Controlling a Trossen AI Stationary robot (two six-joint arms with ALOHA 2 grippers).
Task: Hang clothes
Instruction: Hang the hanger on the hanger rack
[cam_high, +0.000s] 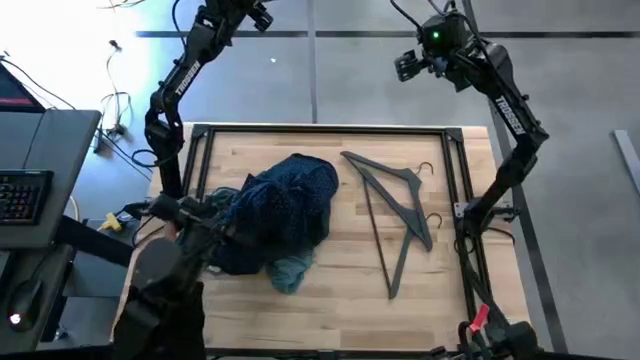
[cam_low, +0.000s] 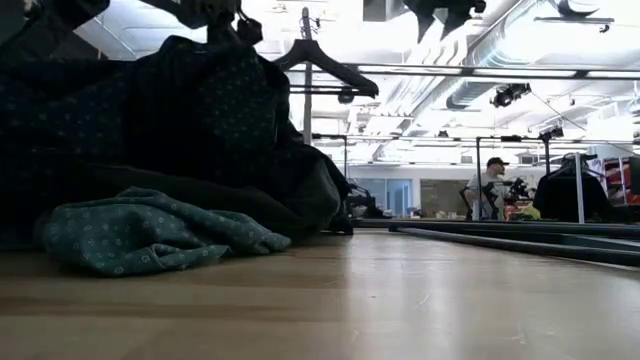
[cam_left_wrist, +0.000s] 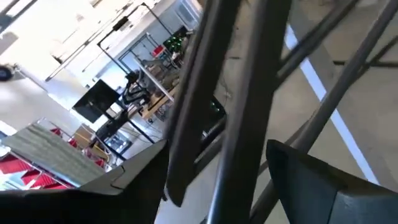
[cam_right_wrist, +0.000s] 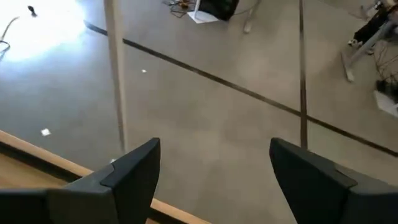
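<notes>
The clothes lie in one heap on the left half of the wooden table. The navy dotted shirt (cam_high: 290, 195) (cam_low: 200, 100) is on top, a black piece (cam_high: 228, 255) lies under it, and the teal shirt (cam_high: 290, 268) (cam_low: 150, 235) sticks out at the near side, flat on the wood. My left gripper (cam_high: 258, 15) (cam_left_wrist: 205, 186) is raised beyond the table's far edge, open, with dark bars crossing its wrist view. My right gripper (cam_high: 408, 65) (cam_right_wrist: 214, 168) hangs open over the floor past the far edge, with nothing between its fingers.
Two thin dark grey hangers (cam_high: 385, 180) (cam_high: 400, 240) lie flat on the table's right half. A black rack frame (cam_high: 320, 127) runs around the table. Another hanger (cam_low: 320, 55) shows up high in the low view. A black robot arm mount (cam_high: 160, 290) is at the near left corner.
</notes>
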